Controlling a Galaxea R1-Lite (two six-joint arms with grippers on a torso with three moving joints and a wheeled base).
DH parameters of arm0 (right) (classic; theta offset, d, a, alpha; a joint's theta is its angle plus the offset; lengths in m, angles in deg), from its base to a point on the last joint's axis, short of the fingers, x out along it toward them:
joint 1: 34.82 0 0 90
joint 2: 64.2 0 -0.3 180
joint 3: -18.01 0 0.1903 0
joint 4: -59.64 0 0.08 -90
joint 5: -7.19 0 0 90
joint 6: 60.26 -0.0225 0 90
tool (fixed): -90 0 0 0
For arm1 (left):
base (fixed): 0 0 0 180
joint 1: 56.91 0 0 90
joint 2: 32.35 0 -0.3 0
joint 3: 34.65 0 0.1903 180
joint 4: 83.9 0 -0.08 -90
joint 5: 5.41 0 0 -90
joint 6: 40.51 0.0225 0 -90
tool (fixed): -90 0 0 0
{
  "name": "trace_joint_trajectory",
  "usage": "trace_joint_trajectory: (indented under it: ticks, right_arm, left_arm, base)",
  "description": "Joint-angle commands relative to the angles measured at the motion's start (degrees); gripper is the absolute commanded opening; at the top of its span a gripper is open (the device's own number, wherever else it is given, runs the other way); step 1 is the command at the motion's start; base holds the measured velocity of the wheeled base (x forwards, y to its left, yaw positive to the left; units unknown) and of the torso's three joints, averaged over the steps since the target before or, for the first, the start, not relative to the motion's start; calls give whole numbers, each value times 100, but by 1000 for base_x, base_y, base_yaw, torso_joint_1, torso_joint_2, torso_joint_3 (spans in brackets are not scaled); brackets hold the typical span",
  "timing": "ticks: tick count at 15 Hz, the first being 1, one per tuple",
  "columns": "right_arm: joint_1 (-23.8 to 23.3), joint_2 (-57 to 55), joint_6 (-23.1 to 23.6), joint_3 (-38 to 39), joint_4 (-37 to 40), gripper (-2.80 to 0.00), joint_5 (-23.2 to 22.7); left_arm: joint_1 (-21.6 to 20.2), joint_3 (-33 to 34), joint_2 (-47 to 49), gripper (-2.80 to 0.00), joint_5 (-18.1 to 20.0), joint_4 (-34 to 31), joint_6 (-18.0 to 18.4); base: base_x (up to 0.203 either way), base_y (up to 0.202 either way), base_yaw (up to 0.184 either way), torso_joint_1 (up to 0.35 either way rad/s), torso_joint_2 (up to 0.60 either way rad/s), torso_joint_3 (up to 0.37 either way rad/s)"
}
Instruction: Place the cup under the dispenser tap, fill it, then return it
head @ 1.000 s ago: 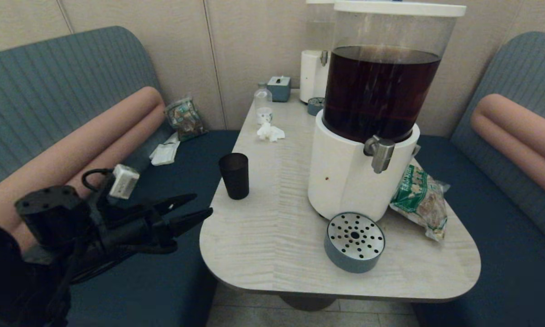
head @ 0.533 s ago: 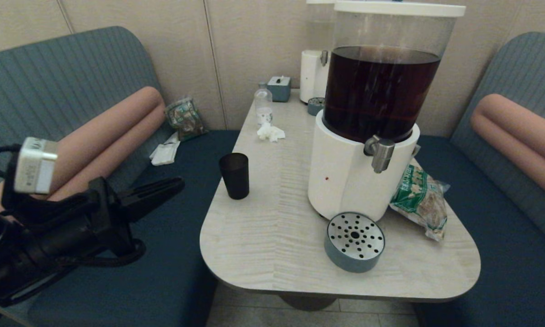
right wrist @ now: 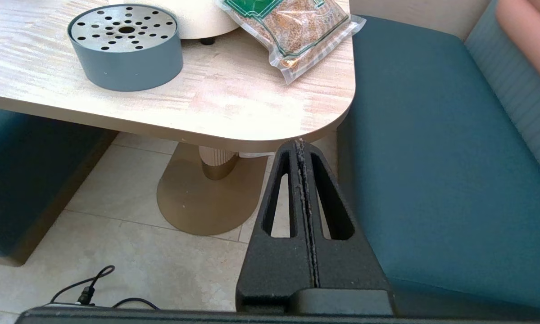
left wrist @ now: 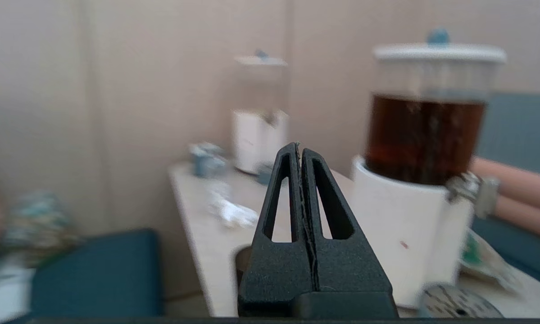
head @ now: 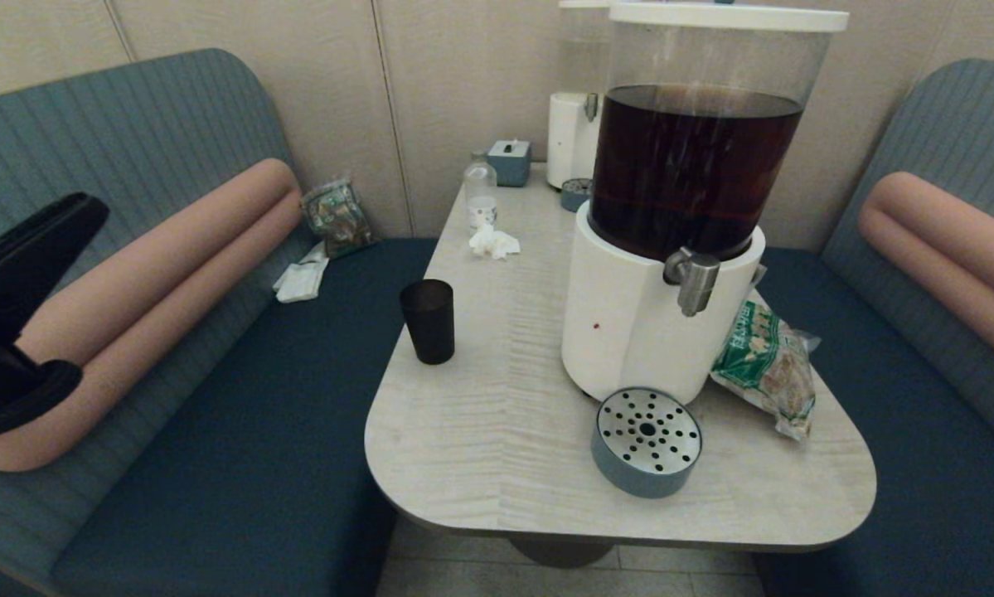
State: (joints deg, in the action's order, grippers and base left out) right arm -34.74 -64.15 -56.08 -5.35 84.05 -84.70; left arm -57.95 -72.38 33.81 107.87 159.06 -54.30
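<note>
The dark smoky cup (head: 428, 321) stands upright on the left part of the pale table (head: 480, 448), with nothing touching it. The silver dispenser tap (head: 693, 280) juts from the white base under the dark brown tank, well to the cup's right. My left gripper (head: 90, 214) is raised over the left bench, far from the cup, and is shut with nothing in it (left wrist: 299, 146). In the left wrist view it hides most of the cup (left wrist: 242, 261); the tap (left wrist: 472, 192) shows beyond. My right gripper (right wrist: 300, 141) hangs shut and empty below the table's near right corner, outside the head view.
A round grey drip tray (head: 646, 441) sits before the dispenser, below the tap. A green snack bag (head: 766, 365) lies to the dispenser's right. Further back are a small clear bottle (head: 480, 192), a crumpled tissue (head: 493, 241) and a second white dispenser (head: 575, 108). Benches flank the table.
My left gripper has drawn back from beside the table, rising to the far left. Its fingers, parted a second ago, are now together. The cup has not moved.
</note>
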Motion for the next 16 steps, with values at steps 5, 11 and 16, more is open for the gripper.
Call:
trace_joint_trajectory:
  ticks: [5,11,16]
  right_arm:
    - [1,4,4,9,1,-280,-4]
    - [1,4,4,9,1,-280,-4]
    - [1,4,4,9,1,-280,-4]
  left_arm:
    - [-360,620,-2414,-280,-343,-1024,-165]
    - [-351,369,-4981,-280,-485,-4828,-249]
    - [-13,94,-5415,-280,-1041,-5761,-839]
  base:
    - [0,0,0,0,0,0]
    - [0,0,0,0,0,0]
    - [0,0,0,0,0,0]
